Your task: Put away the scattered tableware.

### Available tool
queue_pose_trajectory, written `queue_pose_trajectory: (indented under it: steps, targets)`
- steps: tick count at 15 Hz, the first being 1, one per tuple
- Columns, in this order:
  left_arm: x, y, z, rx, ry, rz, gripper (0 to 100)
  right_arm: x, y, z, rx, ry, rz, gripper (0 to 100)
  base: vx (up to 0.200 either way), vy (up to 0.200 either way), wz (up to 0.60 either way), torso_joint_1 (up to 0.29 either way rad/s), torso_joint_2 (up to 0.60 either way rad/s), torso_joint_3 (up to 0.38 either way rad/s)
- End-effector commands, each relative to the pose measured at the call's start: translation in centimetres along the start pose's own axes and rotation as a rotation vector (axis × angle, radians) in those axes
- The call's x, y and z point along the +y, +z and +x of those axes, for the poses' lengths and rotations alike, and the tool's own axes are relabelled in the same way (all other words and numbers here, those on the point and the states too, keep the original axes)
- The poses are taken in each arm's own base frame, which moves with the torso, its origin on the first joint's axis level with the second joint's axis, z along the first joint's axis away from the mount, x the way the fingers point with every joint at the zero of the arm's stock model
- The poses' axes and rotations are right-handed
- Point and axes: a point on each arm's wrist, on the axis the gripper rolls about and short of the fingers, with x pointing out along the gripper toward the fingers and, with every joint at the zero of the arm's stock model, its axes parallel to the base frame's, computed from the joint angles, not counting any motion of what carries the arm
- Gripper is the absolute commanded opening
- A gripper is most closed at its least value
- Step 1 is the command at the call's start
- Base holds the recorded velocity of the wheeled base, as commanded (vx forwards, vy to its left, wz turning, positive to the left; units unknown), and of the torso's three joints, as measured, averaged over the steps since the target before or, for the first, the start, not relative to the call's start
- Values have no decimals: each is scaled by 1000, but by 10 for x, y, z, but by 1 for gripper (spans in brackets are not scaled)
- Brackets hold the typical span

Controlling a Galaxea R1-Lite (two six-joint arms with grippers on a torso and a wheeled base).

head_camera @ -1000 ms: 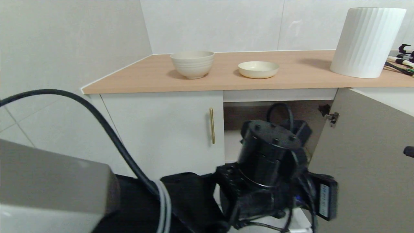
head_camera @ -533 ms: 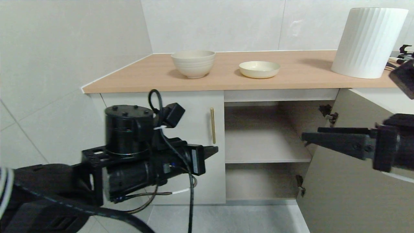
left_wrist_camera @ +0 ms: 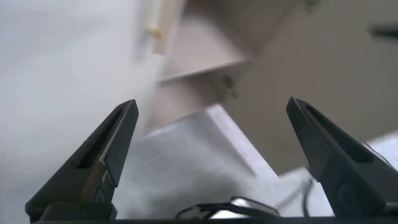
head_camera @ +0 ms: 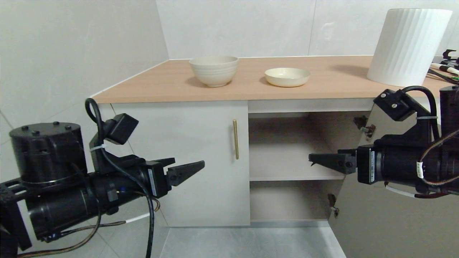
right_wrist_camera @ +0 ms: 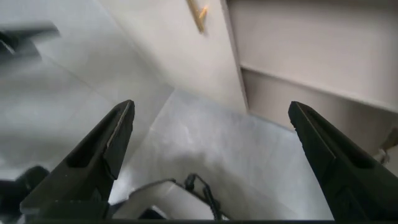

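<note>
A ribbed cream bowl [head_camera: 213,70] and a shallow cream dish [head_camera: 287,76] stand apart on the wooden countertop [head_camera: 161,86]. Below them the cabinet's right door [head_camera: 391,200] is swung open, showing a bare shelf [head_camera: 294,168]. Its left door [head_camera: 193,143] is closed, with a gold handle [head_camera: 235,139]. My left gripper [head_camera: 189,162] [left_wrist_camera: 212,102] hangs open and holding nothing in front of the closed door, well below the bowl. My right gripper [head_camera: 322,157] [right_wrist_camera: 211,104] is open and holding nothing too, level with the shelf at the cabinet opening.
A tall white ribbed container [head_camera: 408,46] stands at the counter's right end, with dark utensils [head_camera: 444,66] beside it. A tiled wall closes off the left. Grey floor [right_wrist_camera: 217,143] lies under both grippers.
My left arm swung from in front of the cabinet opening out to the left and now points forward. My right arm came in from the right and reached toward the opening.
</note>
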Motion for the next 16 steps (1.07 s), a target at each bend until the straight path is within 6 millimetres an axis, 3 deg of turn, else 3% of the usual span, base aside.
queue_pose_trajectory:
  steps: [1,7,16]
  targets:
    - [1,21,-22,-62,39,-1,100,7,-1,1,8,-3,-11,100,0,0,0,0,0,0]
    - [-4,33,-28,-73,34,3,100,16,-4,-1,20,1,-26,100,0,0,0,0,0,0]
    - [-3,32,-26,-66,38,0,100,16,-4,-1,19,-2,-28,100,200,0,0,1,3,1]
